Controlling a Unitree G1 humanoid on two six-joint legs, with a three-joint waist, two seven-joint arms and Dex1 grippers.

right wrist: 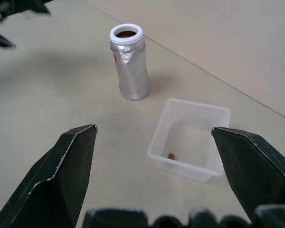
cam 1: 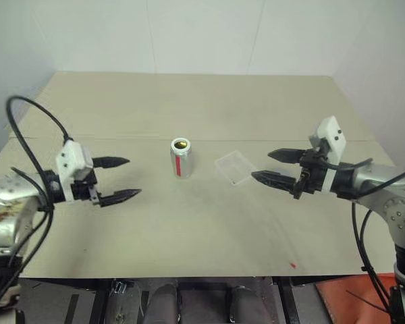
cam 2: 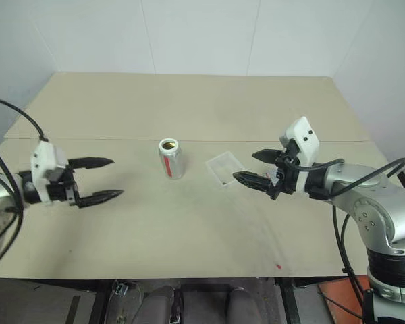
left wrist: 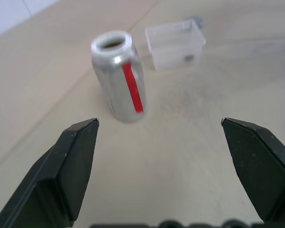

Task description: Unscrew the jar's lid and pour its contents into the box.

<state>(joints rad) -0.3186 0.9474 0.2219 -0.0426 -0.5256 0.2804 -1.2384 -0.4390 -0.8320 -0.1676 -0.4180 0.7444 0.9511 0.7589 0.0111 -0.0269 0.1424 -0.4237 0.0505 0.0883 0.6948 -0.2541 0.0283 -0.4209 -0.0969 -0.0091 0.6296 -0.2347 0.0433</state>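
Up front, in the left eye view, the jar (cam 1: pixel 181 157) stands upright near the middle of the table (cam 1: pixel 189 101), its top open and a red stripe running down its silvery side. Just to its right, apart from it, lies the box (cam 1: pixel 235 166), a shallow clear tray. The left gripper (cam 1: pixel 120 179) hangs above the table well to the left of the jar, its two black fingers spread wide with nothing between them. The right gripper (cam 1: pixel 273 166) sits just right of the box, jaws equally wide and empty. The right eye view gives the same layout. From the left wrist view, the jar stands beyond the spread fingers (left wrist: pixel 71 166), stripe facing the camera, with the box behind it and a small grey thing, perhaps the lid (left wrist: pixel 195 20), peeking past the box's far edge; I cannot tell for certain. From the right wrist view, the box lies between the open fingers (right wrist: pixel 61 175), a small brown speck on its floor, and the jar stands beyond it.
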